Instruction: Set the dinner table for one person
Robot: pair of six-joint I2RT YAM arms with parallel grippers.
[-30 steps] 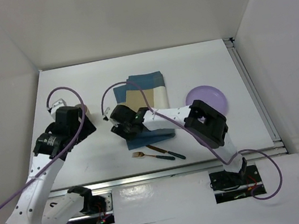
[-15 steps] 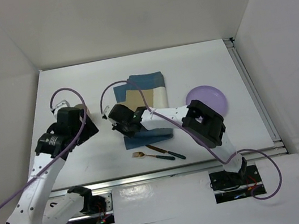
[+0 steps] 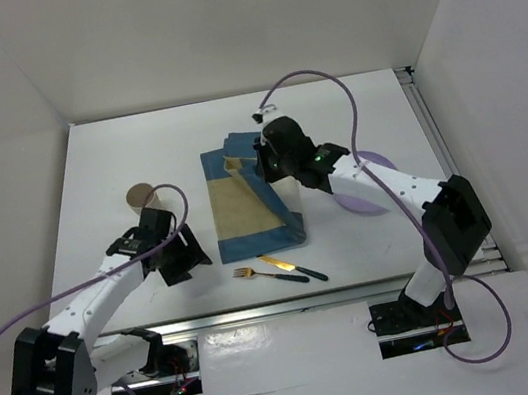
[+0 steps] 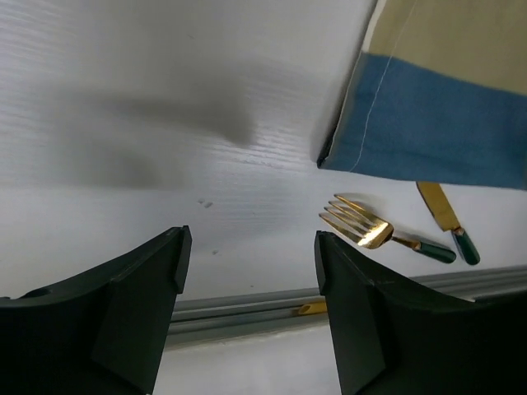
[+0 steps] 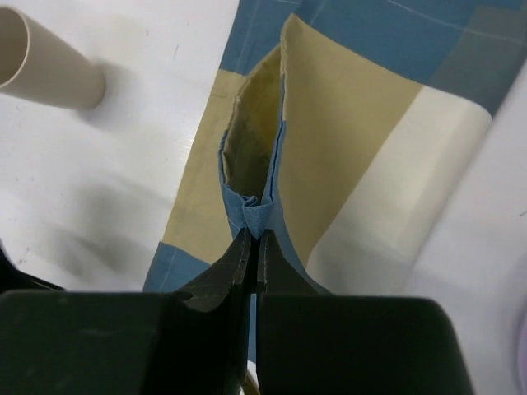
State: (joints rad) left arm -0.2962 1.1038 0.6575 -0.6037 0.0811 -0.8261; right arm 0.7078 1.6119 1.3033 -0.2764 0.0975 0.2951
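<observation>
On the tabletop point(image 3: 134, 148), which lies under both arms, the right tool point(image 5: 254, 236) pinches a raised placemat point(image 3: 246, 211) fold; the left tool point(image 4: 249, 247) hangs spread. Pulling low and outward should flatten it.

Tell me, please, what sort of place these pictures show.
Probably a robot lab test cell, not a home: a plain white tabletop with a metal rail, boxed in by bare white walls, with a checked placemat, fork and knife staged as props.
</observation>
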